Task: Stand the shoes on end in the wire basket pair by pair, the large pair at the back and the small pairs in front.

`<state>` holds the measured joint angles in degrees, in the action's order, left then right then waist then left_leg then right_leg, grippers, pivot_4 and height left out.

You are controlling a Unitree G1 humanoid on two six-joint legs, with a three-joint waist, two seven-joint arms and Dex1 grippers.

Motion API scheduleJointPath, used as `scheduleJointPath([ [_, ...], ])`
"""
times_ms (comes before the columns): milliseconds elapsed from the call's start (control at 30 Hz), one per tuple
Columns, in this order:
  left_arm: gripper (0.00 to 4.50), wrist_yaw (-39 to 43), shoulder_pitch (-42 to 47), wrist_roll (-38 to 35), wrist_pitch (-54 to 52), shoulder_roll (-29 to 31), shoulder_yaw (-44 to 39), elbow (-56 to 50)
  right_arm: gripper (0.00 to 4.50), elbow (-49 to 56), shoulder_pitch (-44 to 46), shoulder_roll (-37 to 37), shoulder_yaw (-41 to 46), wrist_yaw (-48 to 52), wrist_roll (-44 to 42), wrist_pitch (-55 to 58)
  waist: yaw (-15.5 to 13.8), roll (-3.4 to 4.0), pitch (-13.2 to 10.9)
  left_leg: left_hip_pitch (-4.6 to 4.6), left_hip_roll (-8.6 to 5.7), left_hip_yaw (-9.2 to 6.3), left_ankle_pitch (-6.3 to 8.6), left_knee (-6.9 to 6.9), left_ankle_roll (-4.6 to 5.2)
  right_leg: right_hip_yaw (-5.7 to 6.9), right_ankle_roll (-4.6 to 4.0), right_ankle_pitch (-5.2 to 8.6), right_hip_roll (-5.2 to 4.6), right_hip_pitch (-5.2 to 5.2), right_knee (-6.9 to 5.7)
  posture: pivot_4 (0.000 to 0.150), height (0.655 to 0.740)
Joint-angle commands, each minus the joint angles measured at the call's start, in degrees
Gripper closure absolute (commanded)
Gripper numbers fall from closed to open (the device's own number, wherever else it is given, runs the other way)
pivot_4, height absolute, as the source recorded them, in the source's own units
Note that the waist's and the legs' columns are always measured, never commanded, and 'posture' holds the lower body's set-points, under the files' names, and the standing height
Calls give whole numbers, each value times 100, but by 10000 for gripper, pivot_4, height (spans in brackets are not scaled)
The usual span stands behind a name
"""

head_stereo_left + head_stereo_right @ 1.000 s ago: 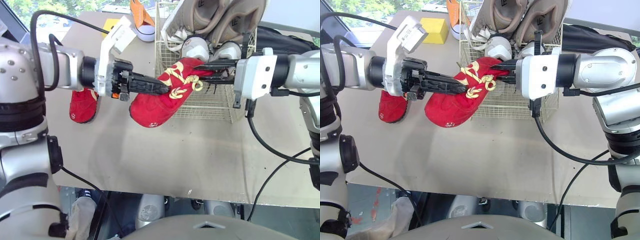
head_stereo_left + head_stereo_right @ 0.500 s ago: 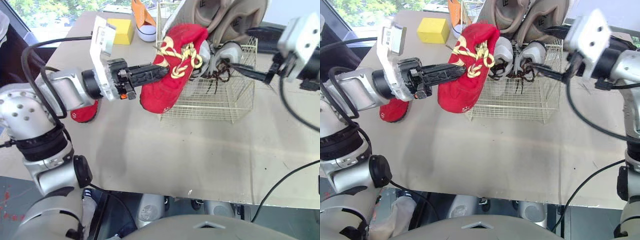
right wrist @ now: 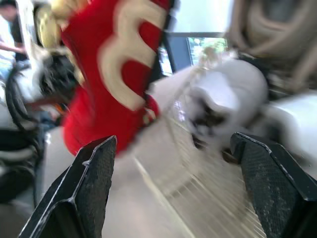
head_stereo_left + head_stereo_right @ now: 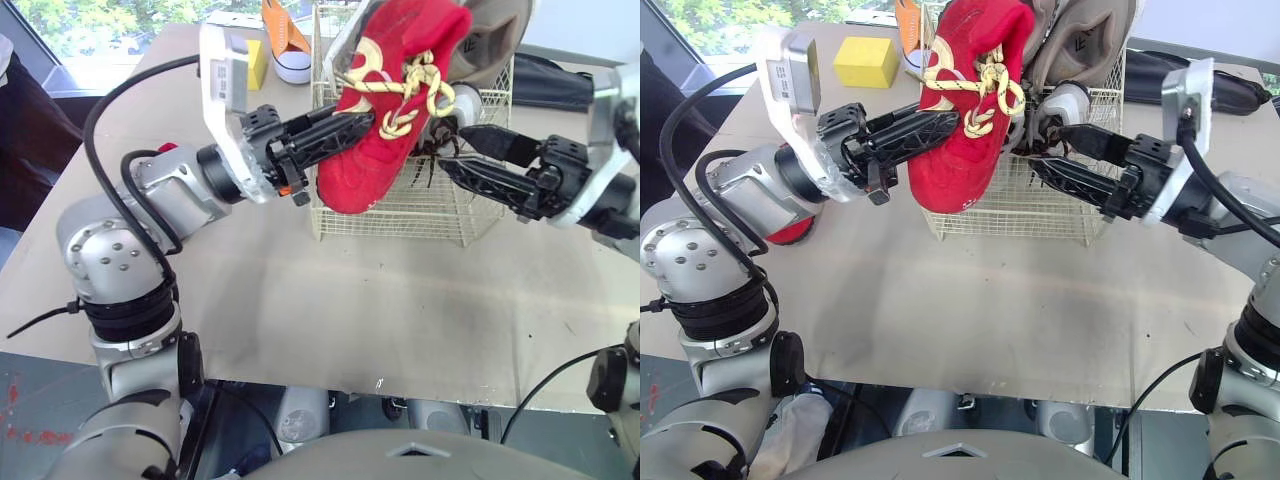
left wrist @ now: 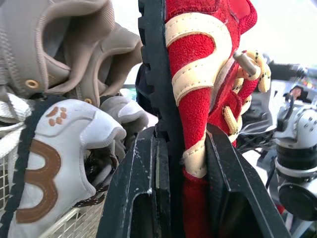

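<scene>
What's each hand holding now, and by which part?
Left hand grips the red shoe by its upper beside the laces; right hand is open, holding nothing.

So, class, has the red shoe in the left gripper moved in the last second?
Yes. Against the wire basket, the red shoe has risen from low at the front left corner to hang steeply, toe down, its top above the rim.

A yellow block (image 4: 867,62) sits on the far left part of the pale beige desk (image 4: 970,300), near its back edge. A flat black bag-like thing (image 4: 1240,90) lies at the desk's far right. Green foliage (image 4: 80,20) shows beyond the desk.
</scene>
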<state>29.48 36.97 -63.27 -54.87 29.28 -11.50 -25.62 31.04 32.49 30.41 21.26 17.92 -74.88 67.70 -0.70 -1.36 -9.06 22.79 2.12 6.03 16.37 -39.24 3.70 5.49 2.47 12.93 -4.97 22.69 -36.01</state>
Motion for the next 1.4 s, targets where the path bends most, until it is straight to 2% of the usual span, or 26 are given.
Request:
scheduleJointPath([
  [33,39590,286,-35,454,539,-82,397,-297,8912,14,245,-269,-377,-652,-568,-255,-8,0,0,1,-1,1,0,0,0,2,0,0,1,0,0,1500,7400],
  [100,39594,375,-87,558,648,-81,497,-309,8912,-74,319,-299,-519,-855,-719,-332,-11,1,0,3,-1,0,0,0,0,9,0,0,2,1,0,1500,7400],
  [133,39595,410,-111,645,720,-65,538,-308,14592,-122,351,-286,-600,-903,-831,-351,-13,0,0,6,-1,1,0,0,1,11,0,0,2,3,1,1500,7400],
  [167,39596,473,-134,696,760,-31,570,-304,17258,-153,378,-277,-665,-932,-906,-384,-10,0,0,7,-1,1,0,0,1,12,0,0,2,3,2,1500,7400],
  [233,39599,577,-178,814,842,28,604,-302,28920,-197,409,-233,-757,-977,-1004,-470,-8,0,0,8,-1,2,0,0,1,12,0,0,2,4,3,1500,7400],
  [300,39607,594,-203,833,851,50,581,-277,35637,-222,413,-183,-802,-1004,-1052,-547,-5,0,0,7,1,0,0,1,1,13,0,0,4,4,3,1500,7400],
  [367,39618,615,-238,680,783,94,465,-254,40163,-202,375,-106,-823,-992,-1059,-628,-1,0,0,7,2,1,0,2,2,12,0,0,4,4,3,1500,7400],
  [400,39619,499,-229,441,652,94,320,-190,40709,-200,344,-62,-829,-985,-1046,-666,-1,0,0,7,2,1,0,2,2,12,1,0,4,5,3,1500,7400],
  [467,29568,362,-289,113,420,205,109,-138,40748,-162,272,73,-832,-899,-948,-747,-4,0,0,7,3,-1,1,2,2,11,1,0,3,5,3,1500,7400],
  [533,21600,320,-417,28,301,398,-4,-167,41020,-122,208,207,-791,-789,-809,-860,1,0,0,8,3,-1,1,2,2,9,1,0,2,5,3,1500,7400],
  [567,19598,363,-525,-86,224,538,-84,-218,41094,-108,178,296,-735,-720,-703,-940,3,0,0,8,3,-1,1,2,2,8,1,0,2,5,4,1500,7400],
  [600,13442,502,-718,-207,132,753,-189,-328,41192,-85,141,454,-658,-584,-506,-1041,4,0,0,8,3,-1,1,3,2,9,1,0,2,6,4,1500,7400],
  [767,13283,1096,-1689,-365,77,1585,-414,-913,41287,101,-238,1293,-388,386,707,-1756,-19,2,-1,10,3,-1,2,9,2,10,2,2,0,8,13,1500,7400],
  [967,13283,1214,-2190,-8,471,1707,-313,-1306,41348,300,-1200,2003,-544,1208,2430,-2719,-19,1,-1,9,2,-3,2,8,2,-4,2,3,-3,5,14,1500,7400],
  [1100,13283,1317,-2267,202,739,1704,-297,-1356,41352,301,-1756,1993,-773,1311,3389,-3282,-4,4,-1,5,5,-2,1,8,1,-8,1,3,0,5,12,1500,7400],
  [1267,13283,1570,-2311,411,949,1780,-176,-1340,41352,-22,-2025,1589,-1299,1261,4405,-3967,-5,5,-1,4,6,0,1,8,0,-8,2,3,3,5,13,1500,7400],
  [1400,13283,1662,-2331,460,1005,1794,-110,-1327,41352,-322,-2095,1397,-1786,1635,4848,-4311,-12,6,-2,4,5,3,1,8,1,-4,2,4,3,6,14,1500,7400],
])
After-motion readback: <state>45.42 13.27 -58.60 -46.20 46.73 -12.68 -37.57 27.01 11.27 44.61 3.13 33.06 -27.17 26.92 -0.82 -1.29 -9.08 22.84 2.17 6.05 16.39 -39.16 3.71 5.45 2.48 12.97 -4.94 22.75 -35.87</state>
